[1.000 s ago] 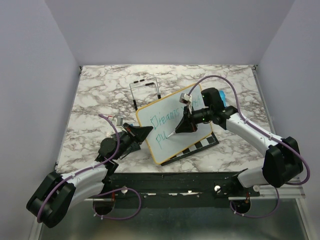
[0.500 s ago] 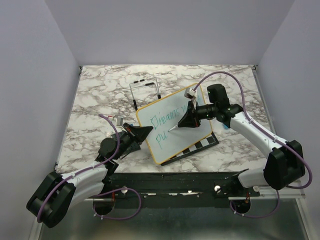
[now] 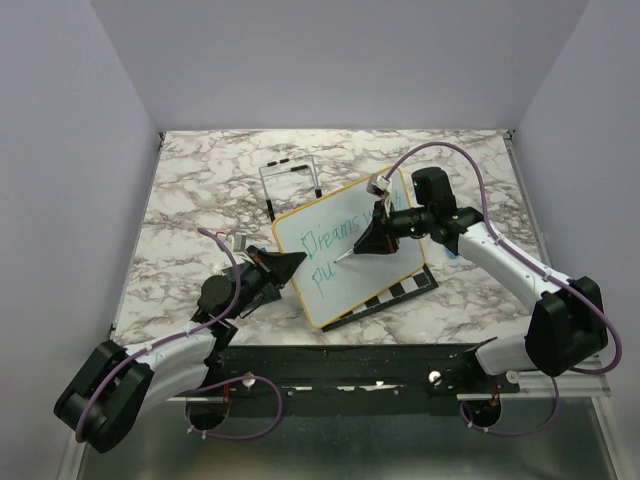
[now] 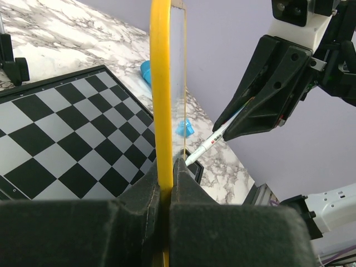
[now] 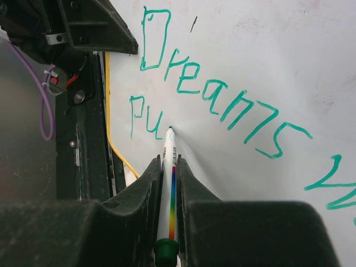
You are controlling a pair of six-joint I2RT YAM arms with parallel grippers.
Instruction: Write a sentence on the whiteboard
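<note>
Where the marble table (image 3: pixel 200 190) fills the middle of the overhead view, the whiteboard (image 3: pixel 360 285) sits at centre, turned so that one corner points toward the bottom of the frame. Its yellow-orange rim shows on all sides. Under it lies a checkered chessboard (image 3: pixel 405 288), visible only as a strip along the board's lower-right edge. In the left wrist view the squares spread across the left half of the frame.

A black wire stand (image 3: pixel 292 180) stands just above the board's upper-left edge.

From the lower left, the left gripper (image 3: pixel 290 262) reaches the board's left edge. Its fingers (image 4: pixel 186 189) are pressed together on the yellow rim, which runs straight up the left wrist view between them.

From the right, the right gripper (image 3: pixel 365 245) hangs over the middle of the board. Its fingers (image 5: pixel 192 178) are closed tight on a white marker (image 5: pixel 169 167) with a rainbow stripe and a green end. The marker's tip touches the board just right of the letters "pu".

So far the sentence (image 5: pixel 222 94) reads "Dreams" in teal, slanting toward the lower right of the right wrist view. The start of a "w" sits at the right edge, and "pu" lies on the line beneath.

Two small blue pieces (image 4: pixel 183 128) lie on the table beyond the chessboard.
</note>
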